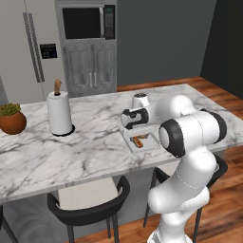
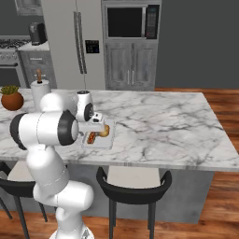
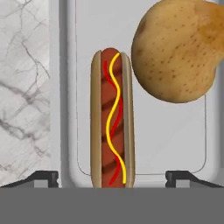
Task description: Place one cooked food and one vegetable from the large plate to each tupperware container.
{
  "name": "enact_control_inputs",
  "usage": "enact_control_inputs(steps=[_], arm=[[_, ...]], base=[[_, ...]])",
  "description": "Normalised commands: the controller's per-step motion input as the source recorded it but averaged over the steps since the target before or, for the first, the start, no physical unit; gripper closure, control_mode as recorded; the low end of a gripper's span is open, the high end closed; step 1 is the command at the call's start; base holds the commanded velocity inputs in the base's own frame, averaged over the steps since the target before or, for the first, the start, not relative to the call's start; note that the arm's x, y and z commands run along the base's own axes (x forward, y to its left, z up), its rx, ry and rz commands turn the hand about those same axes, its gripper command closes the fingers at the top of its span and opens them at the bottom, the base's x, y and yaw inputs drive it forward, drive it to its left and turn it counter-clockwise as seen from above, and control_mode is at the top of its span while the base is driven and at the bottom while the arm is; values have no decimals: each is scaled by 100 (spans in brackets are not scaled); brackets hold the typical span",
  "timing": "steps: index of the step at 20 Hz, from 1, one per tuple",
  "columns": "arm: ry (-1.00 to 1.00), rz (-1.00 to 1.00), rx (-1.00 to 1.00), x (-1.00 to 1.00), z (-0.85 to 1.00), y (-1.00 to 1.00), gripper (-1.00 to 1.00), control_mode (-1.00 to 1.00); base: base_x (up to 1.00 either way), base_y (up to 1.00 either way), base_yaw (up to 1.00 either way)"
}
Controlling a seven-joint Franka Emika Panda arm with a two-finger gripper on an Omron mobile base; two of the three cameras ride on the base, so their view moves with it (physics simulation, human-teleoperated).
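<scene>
Left base view: the arm reaches over the marble tabletop (image 1: pixel 71 147), its end effector (image 1: pixel 134 129) hanging just above a tupperware container (image 1: pixel 151 142) near the tabletop's near edge. A hot dog (image 1: pixel 138 141) shows inside the tray. To the far left stand a paper towel roll (image 1: pixel 60 114) and a potted plant (image 1: pixel 12 118).

Right base view: the same tray (image 2: pixel 106 143) sits just beside the arm, holding the hot dog (image 2: pixel 92 137) and, touching or nearly touching it, a potato (image 2: pixel 104 130).

Hand view: the end effector (image 3: pixel 113 177) stands wide, its fingertips (image 3: pixel 43 177) well apart on either side of the hot dog (image 3: pixel 112 118) and gripping nothing. The potato (image 3: pixel 175 52) lies to its right in the tray (image 3: pixel 148 140).

The hot dog's bun looks soft and light; it is best pinched across its middle. The potato seems firm, rounded and liable to roll, so the widest part suits a grip.
</scene>
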Motion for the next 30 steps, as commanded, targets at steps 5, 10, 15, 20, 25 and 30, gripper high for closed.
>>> enact_control_inputs(steps=[5,10,15,20,25,30], arm=[[-1,-7,0,-34,49,1,-100,-100],[-7,0,0,-76,47,0,-100,-100],[-15,0,-1,-95,72,8,-100,-100],[1,0,-15,-67,36,7,-100,-100],[4,3,-27,-56,23,66,-100,-100],[2,7,-21,-49,15,81,-100,-100]], base=[[0,0,0],[0,0,0],[0,0,0],[0,0,0],[0,0,0],[0,0,0]])
